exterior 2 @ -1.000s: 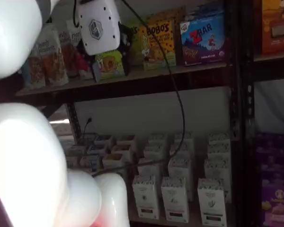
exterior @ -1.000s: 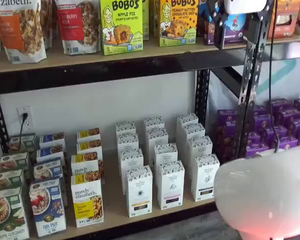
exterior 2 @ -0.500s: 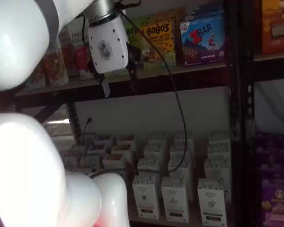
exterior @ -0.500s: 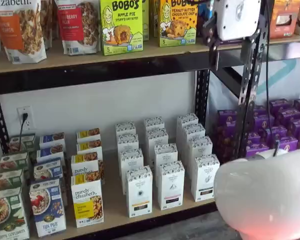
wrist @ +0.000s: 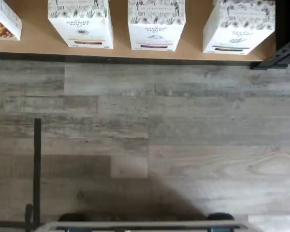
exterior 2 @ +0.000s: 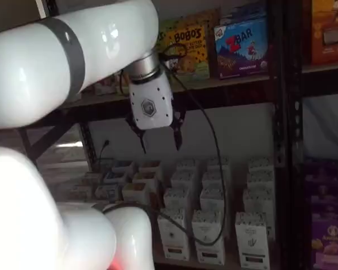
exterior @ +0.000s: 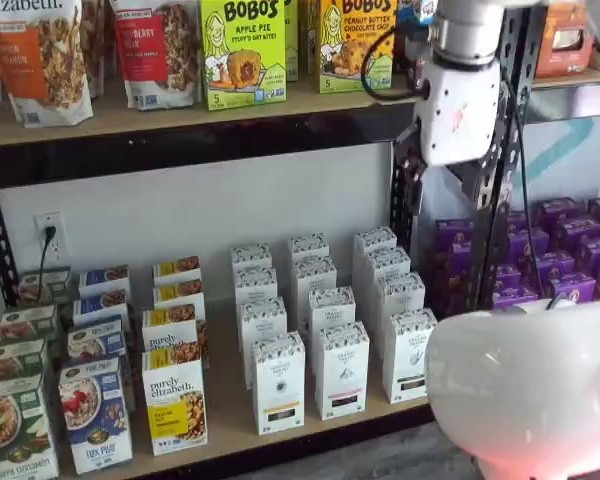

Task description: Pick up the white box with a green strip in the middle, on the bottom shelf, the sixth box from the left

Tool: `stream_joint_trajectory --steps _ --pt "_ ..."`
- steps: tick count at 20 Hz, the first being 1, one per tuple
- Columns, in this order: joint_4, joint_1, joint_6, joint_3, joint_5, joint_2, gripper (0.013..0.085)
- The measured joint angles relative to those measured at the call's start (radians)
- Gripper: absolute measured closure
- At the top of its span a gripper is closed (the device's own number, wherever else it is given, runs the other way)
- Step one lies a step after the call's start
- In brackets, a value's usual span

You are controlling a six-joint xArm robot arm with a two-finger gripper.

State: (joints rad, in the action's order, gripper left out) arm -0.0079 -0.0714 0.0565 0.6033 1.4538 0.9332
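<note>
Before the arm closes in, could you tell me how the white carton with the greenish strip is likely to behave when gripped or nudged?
The white box is tall and slim on a small base, so a sideways nudge could probably tip it. It looks like stiff cardboard, so it should likely keep its shape between the fingers. Another carton stands close behind it, so a push backward may shift that row.

Mock shop / retail test setup. Black perforated metal rack (exterior: 404, 190) w/ pale wood boards, stocked in neat rows: Bobo's boxes (exterior: 243, 50), granola bags (exterior: 42, 55), white cartons (exterior: 342, 368), purple boxes (exterior: 565, 245). Wall outlet (exterior: 50, 237) behind, grey plank floor (wrist: 150, 140).
</note>
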Motion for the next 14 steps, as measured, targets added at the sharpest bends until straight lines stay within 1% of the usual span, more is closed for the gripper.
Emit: stream_joint_trajectory --steps 5,9,11,12,14 --pt "0.004 -0.052 0.051 -0.123 -0.165 -0.03 0.013" --pt "0.004 -0.093 0.091 -0.203 -0.311 -0.082 0.013" --pt "-0.004 -0.107 0.1 -0.222 -0.36 -0.124 0.013" --pt "-0.003 -0.115 0.11 -0.224 -0.374 -0.152 0.013" --pt "-0.002 -0.131 0.126 -0.245 -0.433 -0.193 0.013"
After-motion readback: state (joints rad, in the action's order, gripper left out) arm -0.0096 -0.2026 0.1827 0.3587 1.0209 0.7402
